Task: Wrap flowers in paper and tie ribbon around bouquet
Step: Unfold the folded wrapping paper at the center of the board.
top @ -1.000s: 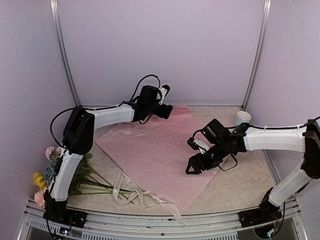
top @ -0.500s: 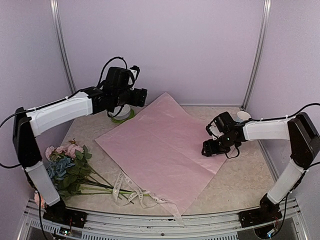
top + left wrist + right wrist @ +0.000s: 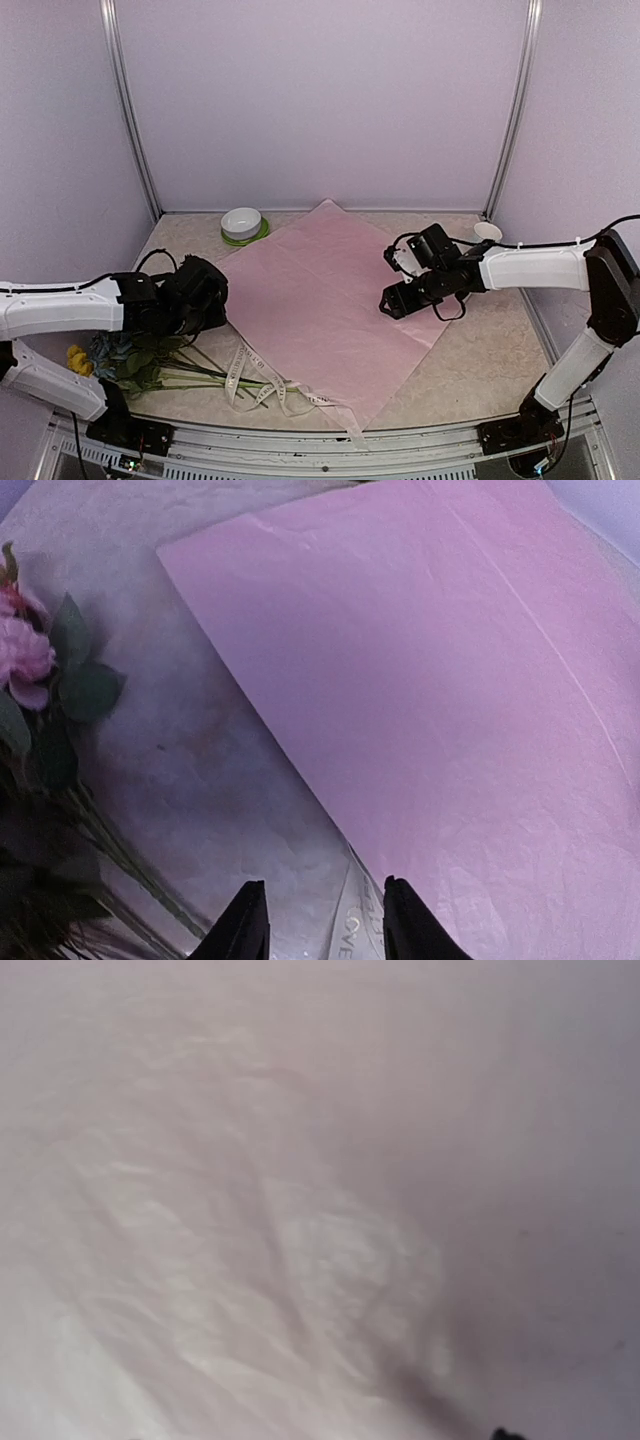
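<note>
The flowers (image 3: 135, 362) lay at the table's (image 3: 470, 370) near-left edge beside the ribbon (image 3: 240, 375), with the paper (image 3: 320, 290) flat mid-table. The left gripper (image 3: 325, 895) hovered beside the flowers, jaws parted and empty. The right gripper (image 3: 388, 300) hung over the paper, jaw state unclear.

In the overhead view the left arm (image 3: 150, 305) covers the upper blooms of the flowers (image 3: 110, 352). The right gripper (image 3: 392, 300) is too small and dark there for its jaw spacing to be read. The left wrist view crops the left gripper (image 3: 325, 925) to its fingertips and the ribbon (image 3: 357, 925) to a short piece. The right wrist view shows only blurred paper (image 3: 300, 1210).
</note>
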{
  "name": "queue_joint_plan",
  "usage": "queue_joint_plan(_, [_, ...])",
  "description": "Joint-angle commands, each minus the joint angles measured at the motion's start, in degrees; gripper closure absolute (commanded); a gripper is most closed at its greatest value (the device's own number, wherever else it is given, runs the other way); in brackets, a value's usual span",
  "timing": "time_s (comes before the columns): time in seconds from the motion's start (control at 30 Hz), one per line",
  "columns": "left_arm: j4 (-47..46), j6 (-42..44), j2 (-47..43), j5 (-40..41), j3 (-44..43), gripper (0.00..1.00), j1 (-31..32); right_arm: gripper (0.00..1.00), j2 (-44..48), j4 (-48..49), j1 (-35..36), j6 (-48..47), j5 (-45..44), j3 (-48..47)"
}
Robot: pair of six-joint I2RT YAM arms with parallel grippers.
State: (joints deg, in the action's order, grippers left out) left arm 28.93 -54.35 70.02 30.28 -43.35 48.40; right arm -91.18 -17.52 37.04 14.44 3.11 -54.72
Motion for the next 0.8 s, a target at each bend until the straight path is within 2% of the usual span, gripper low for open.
queue_joint_plan(0.0, [6.56, -22.98, 2.87, 4.47, 1.60, 0.63, 9.68, 0.27, -0.76, 1.72, 0.90, -1.42, 0.32, 0.60])
queue_joint_plan(0.13, [8.50, -29.65, 5.36, 3.90, 4.44, 0.64, 9.52, 0.27, -0.49, 3.26, 1.02, -1.29, 0.23, 2.27])
queue_joint_plan(0.23, [2.23, -23.27, 4.54, -0.19, 5.63, 0.64, 5.08, 0.27, -0.72, 3.60, 1.02, -1.42, 0.53, 2.83])
queue_joint_plan(0.33, [0.54, -23.31, 3.06, -0.86, 7.59, 0.63, 2.19, 0.27, -1.03, 3.63, 1.02, -1.92, 0.05, 3.00])
queue_joint_plan(0.4, [-0.23, -22.16, 1.95, -0.71, 9.40, 0.57, -0.05, 0.26, -1.14, 3.90, 1.02, -2.04, -0.46, 3.34])
queue_joint_plan(0.53, [-2.43, -20.28, 1.02, -2.54, 13.61, 0.57, -5.59, 0.26, -1.78, 4.19, 1.02, -2.12, 0.10, 3.33])
queue_joint_plan(0.77, [-1.39, -18.77, 3.36, -1.86, 14.38, 0.59, -7.99, 0.26, -2.29, 4.32, 1.02, -2.88, -0.19, 2.97])
